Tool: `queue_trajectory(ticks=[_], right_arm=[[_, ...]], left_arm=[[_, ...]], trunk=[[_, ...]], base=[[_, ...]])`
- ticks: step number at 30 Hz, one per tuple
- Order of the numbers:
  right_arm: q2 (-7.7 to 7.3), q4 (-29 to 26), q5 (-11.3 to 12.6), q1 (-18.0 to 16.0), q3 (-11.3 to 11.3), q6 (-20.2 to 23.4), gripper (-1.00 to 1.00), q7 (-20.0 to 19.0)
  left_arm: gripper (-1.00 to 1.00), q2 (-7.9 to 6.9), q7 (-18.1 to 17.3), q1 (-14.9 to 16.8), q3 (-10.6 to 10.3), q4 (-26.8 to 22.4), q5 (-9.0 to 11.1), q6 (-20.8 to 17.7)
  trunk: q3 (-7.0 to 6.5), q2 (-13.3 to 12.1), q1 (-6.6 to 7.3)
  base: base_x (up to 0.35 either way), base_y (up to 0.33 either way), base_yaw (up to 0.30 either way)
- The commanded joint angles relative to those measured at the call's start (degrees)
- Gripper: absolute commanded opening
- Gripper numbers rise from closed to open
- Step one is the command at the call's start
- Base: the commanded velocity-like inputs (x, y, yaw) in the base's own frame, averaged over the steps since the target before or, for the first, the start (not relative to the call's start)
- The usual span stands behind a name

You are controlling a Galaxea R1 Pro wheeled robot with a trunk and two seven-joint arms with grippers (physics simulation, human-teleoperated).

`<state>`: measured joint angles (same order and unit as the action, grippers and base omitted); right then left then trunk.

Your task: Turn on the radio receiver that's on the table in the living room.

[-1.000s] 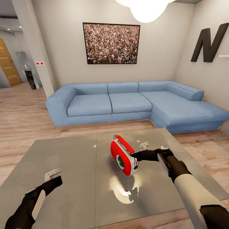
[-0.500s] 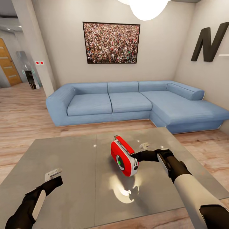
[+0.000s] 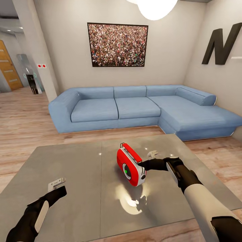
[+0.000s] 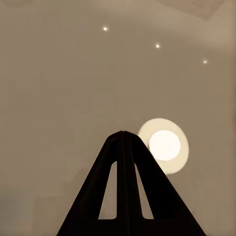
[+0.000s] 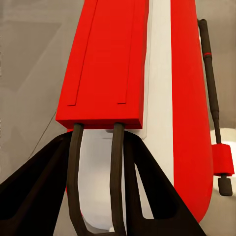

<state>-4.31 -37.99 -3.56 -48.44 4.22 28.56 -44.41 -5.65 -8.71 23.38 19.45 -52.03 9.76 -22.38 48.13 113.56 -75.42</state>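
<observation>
The red radio receiver (image 3: 131, 166) stands upright near the middle of the glossy grey table (image 3: 77, 188), its round green-centred dial facing me. My right gripper (image 3: 142, 164) reaches in from the right, and its tips are on either side of the dark bars of the radio's red carrying handle. In the right wrist view the radio (image 5: 162, 98) is very close. The right gripper (image 5: 96, 129) is open by a narrow gap, with its tips around the two dark handle bars at the end of the red panel. My left gripper (image 3: 62, 191) hovers over the table's near left part, far from the radio. In the left wrist view the left gripper (image 4: 121, 133) is shut and empty.
A blue L-shaped sofa (image 3: 134, 107) runs behind the table and along the right wall. A crowd picture (image 3: 117, 45) and a black "N" (image 3: 222, 47) hang on the walls. A pendant lamp (image 3: 156, 8) hangs overhead. Light wood floor (image 3: 27, 117) surrounds the table.
</observation>
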Motion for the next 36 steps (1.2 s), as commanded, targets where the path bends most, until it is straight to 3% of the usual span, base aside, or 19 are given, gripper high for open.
queue_trajectory(ticks=[1, 15, 16, 36], right_arm=[[0.01, 0.02, -0.13, 0.02, 0.02, 0.09, -1.00, 0.02], [0.01, 0.02, -0.13, 0.02, 0.01, 0.09, -1.00, 0.02], [0.01, 0.02, -0.13, 0.02, 0.00, 0.06, 1.00, 0.02], [0.01, 0.38, -0.13, 0.02, 0.08, -0.08, 1.00, -0.05]], left_arm=[[-1.00, 0.01, 0.00, 0.00, -0.01, 0.00, 0.00, -0.01], [-1.00, 0.02, -0.06, 0.00, -0.02, 0.00, 0.00, -0.04], [-1.00, 0.02, -0.05, 0.00, -0.02, 0.00, 0.00, -0.04], [-1.00, -0.48, 0.09, 0.00, -0.02, 0.00, -0.07, 0.21]], trunk=[[0.00, 0.00, 0.00], [0.00, 0.00, 0.00], [0.00, 0.00, 0.00], [0.00, 0.00, 0.00]], base=[[0.000, 0.000, 0.000], [0.000, 0.000, 0.000], [0.000, 0.000, 0.000], [0.000, 0.000, 0.000]])
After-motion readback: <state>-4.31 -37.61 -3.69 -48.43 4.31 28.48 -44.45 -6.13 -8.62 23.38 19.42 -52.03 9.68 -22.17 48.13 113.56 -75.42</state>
